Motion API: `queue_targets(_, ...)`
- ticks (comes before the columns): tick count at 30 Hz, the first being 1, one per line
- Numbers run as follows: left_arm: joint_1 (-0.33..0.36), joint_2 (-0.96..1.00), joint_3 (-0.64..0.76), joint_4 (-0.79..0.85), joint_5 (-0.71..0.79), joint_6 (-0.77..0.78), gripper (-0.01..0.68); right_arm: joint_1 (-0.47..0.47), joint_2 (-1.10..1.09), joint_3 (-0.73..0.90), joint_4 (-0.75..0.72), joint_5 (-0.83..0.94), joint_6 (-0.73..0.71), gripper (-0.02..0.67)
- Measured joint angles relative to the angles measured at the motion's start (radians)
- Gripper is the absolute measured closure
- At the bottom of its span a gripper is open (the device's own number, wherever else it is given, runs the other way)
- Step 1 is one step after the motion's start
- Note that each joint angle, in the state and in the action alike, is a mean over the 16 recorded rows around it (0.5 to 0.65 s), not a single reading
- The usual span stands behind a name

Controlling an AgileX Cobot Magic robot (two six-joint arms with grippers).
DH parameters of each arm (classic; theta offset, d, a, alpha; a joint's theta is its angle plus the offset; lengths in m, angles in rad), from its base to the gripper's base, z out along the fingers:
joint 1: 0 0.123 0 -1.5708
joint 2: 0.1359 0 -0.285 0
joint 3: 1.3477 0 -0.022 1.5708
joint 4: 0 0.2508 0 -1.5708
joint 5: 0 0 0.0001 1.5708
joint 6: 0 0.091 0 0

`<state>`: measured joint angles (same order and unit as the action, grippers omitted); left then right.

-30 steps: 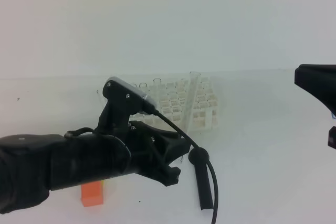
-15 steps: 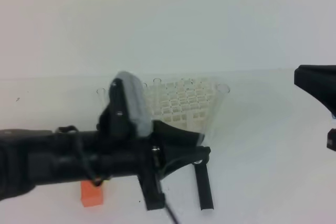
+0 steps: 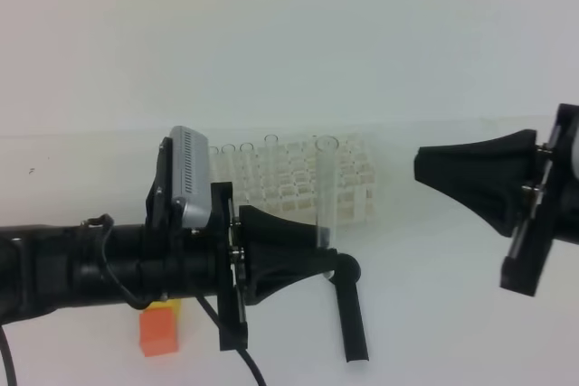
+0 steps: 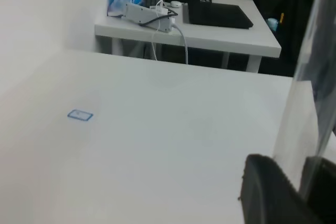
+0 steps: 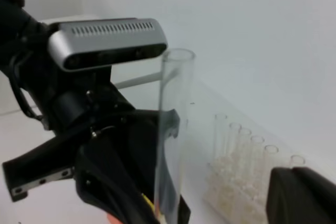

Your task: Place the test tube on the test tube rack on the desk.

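Note:
A clear test tube (image 3: 323, 189) stands upright in front of the white test tube rack (image 3: 355, 189), its lower end pinched in my left gripper (image 3: 327, 259), which is shut on it. The left wrist view has the test tube (image 4: 301, 114) rising at the right edge between the dark fingers (image 4: 265, 190). From the right wrist I see the test tube (image 5: 173, 129) upright, with the rack (image 5: 231, 195) low behind it. My right gripper (image 3: 425, 165) hovers shut and empty at the right, above the desk (image 3: 434, 314).
A black club-shaped object (image 3: 350, 314) lies on the desk just right of the left gripper. An orange block (image 3: 158, 330) sits under the left arm. Several other clear tubes (image 3: 270, 142) stand at the rack's left side.
My left wrist has rolled, and the tube has gone from leaning to upright. The right arm has moved left into the scene.

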<state>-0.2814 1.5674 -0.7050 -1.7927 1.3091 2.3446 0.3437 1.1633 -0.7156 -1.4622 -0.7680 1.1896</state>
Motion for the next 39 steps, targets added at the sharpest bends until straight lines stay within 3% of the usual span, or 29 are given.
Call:
queue_targets(7, -0.007, 0.013, 0.001, 0.000, 0.000, 0.018, 0.673, 0.000, 0.126, 0.000, 0.189, -0.179, -0.154, 0.650)
queue_targets(15, -0.007, 0.013, 0.001, 0.000, 0.000, 0.007, 0.673, 0.000, 0.223, 0.000, 0.286, -0.339, -0.255, 0.630)
queue_targets(19, -0.007, 0.013, 0.001, 0.000, 0.000, 0.003, 0.673, 0.000, 0.243, 0.000, 0.299, -0.376, -0.281, 0.561)
queue_targets(31, -0.007, 0.013, 0.001, 0.000, 0.000, 0.027, 0.673, 0.000, 0.249, -0.015, 0.301, -0.361, -0.264, 0.260)
queue_targets(39, -0.007, 0.013, 0.001, 0.000, 0.000, 0.052, 0.673, 0.001, 0.249, -0.044, 0.290, -0.359, -0.231, 0.206)
